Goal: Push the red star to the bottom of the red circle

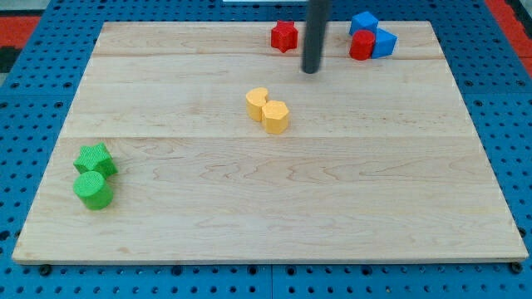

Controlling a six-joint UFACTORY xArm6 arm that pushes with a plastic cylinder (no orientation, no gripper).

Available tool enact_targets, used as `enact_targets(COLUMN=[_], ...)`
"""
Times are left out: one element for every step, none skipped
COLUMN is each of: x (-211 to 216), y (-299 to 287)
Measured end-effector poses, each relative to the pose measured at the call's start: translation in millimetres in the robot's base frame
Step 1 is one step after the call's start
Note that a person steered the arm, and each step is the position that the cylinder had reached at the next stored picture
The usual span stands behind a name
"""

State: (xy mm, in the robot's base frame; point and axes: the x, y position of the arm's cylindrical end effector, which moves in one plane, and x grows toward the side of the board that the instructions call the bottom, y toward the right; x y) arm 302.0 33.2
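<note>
Two reds: red star (284, 36) left of my tip (311, 70); red circle (362, 45) right; no claw visible.

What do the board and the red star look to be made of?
Board: pale wood in joined planks, with visible grain and seams, and a matt finish. Red star: solid even red with a slight sheen, probably painted wood or plastic; the picture cannot settle which.

dark rod upright, my tip (311, 71) lowered
</note>
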Motion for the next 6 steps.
enact_targets(x=[-30.9, -69.6, -108.7, -107.1, -60.4, -13.6], y=[-55.8, -103.4, -102.1, -54.4, 11.8, 64.8])
